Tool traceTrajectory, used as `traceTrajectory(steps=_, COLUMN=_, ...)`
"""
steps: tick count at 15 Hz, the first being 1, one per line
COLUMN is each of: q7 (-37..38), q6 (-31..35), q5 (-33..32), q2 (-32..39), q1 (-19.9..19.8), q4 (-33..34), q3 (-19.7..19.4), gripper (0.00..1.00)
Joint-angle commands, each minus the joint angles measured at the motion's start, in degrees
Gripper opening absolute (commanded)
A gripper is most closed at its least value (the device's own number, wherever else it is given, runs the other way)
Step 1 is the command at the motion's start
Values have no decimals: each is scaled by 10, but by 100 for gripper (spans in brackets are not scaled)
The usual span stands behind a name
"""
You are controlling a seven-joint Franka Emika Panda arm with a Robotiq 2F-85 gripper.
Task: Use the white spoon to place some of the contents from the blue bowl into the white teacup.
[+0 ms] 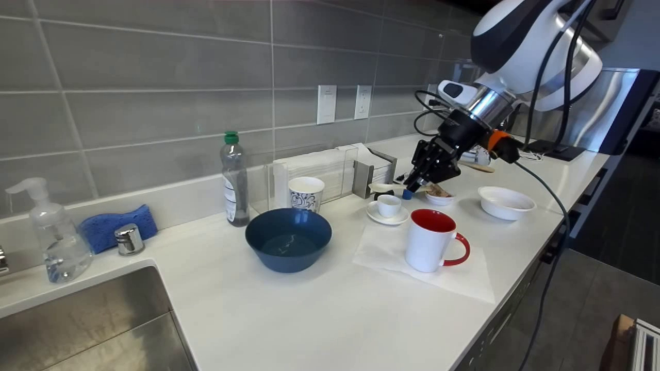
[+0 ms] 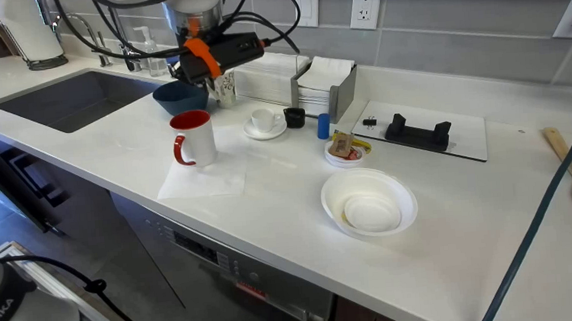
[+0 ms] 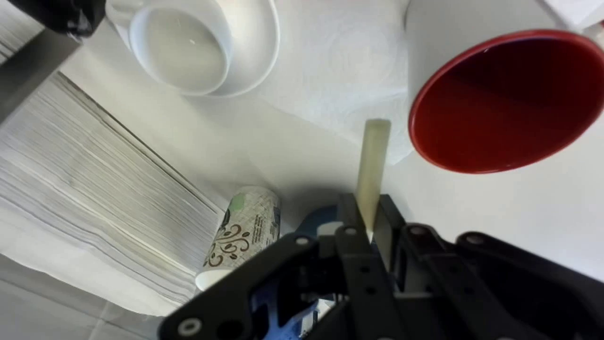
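In the wrist view your gripper (image 3: 369,204) is covering all but a patch of the blue bowl (image 3: 322,218), and in an exterior view the black wrist camera (image 2: 239,51) is blocking most of your jaws and the white spoon (image 3: 375,151) with them. The red-lined mug (image 3: 507,101) is running off the top and right of the wrist view, and the saucer (image 3: 258,47) under the white teacup (image 3: 181,49) is being cut by its top edge. Your jaws are clamping the spoon, nearly together, with only the thin handle between them. You are holding it in the air above the counter (image 1: 289,319); in an exterior view it is showing just above the teacup, but you can't tell whether it is directly over it. The spoon is looking slim and creamy white, its squared handle tip sticking out up the wrist view and its other end pointing to the blue bowl's side. Inside the bowl faint, unidentifiable pale streaks are showing. On the robot base (image 2: 16,304) you are reading "EMIKA"; the white label (image 1: 230,198) on the soap bottle (image 1: 238,159), the small print (image 3: 257,231) on the paper cup (image 3: 236,241) and the red sticker (image 2: 250,290) on the dishwasher (image 2: 214,283) are coming out illegible.
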Motion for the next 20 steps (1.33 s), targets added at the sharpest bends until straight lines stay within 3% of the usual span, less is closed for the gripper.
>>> traceTrajectory(steps=1, q7=4, q6=1, q5=-7, q2=-4, q1=12, q4=-4, q3=-19, gripper=13)
traceTrajectory(steps=7, q7=3, q6=0, q5=-6, q2=-2, q1=17, q4=-4, q3=-19, gripper=13)
traceTrajectory(steps=8, q7=15, q6=8, q5=-7, q2=6, q1=17, q4=2, q3=-16, gripper=3)
traceTrajectory(steps=20, q7=92, q6=90, q5=-1, q2=71, q1=-13, q4=31, q3=-42, gripper=3)
